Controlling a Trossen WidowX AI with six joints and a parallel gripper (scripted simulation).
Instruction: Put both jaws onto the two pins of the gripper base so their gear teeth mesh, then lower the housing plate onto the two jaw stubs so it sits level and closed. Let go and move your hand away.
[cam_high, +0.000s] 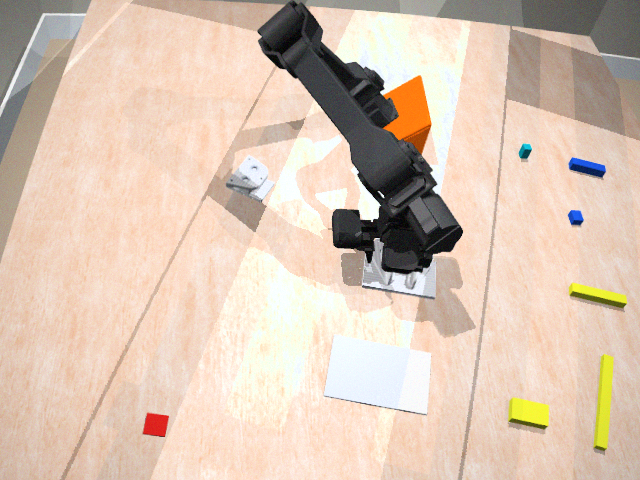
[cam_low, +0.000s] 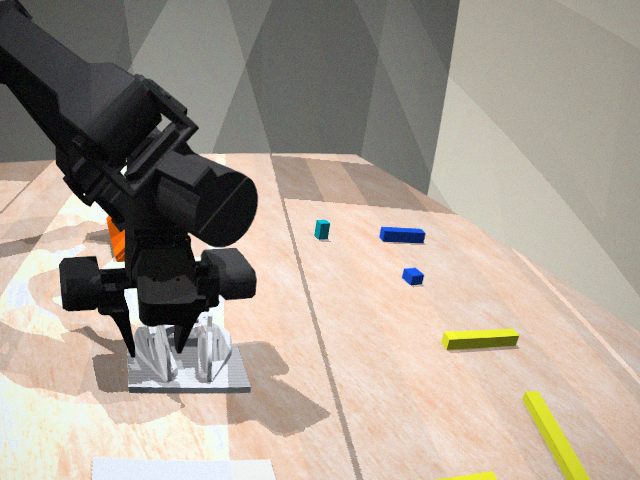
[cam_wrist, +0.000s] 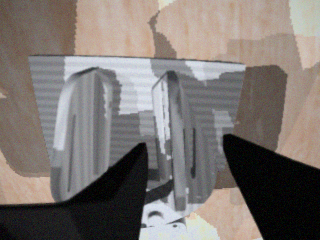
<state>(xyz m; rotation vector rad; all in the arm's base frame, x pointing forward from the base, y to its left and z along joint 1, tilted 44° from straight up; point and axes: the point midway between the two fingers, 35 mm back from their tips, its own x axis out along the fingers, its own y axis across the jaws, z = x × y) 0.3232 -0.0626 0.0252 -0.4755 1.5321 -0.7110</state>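
Note:
A ridged grey plate (cam_high: 426, 287) (cam_low: 238, 373) (cam_wrist: 135, 92) lies on the table under my gripper (cam_low: 156, 354) (cam_wrist: 184, 145). Two pale jaws stand side by side on it. One jaw (cam_high: 386, 279) (cam_low: 161, 361) (cam_wrist: 173, 120) is between my fingertips, with a visible gap to each. The other jaw (cam_high: 410, 280) (cam_low: 208, 356) (cam_wrist: 87, 125) stands outside my fingers. My gripper is partly open, pointing down. A white part with a round feature (cam_wrist: 172, 216) shows behind the jaws; pins and gear teeth are hidden. A white plate with holes (cam_high: 255, 167), seemingly the housing plate, rests tilted on a small stand.
A flat white rectangle (cam_high: 367, 372) (cam_low: 180, 469) lies in front of the ridged plate. An orange block (cam_high: 412, 111) (cam_low: 116, 240) is behind the arm. Blue, teal and yellow blocks lie to the right. A red square (cam_high: 156, 424) lies at the front left.

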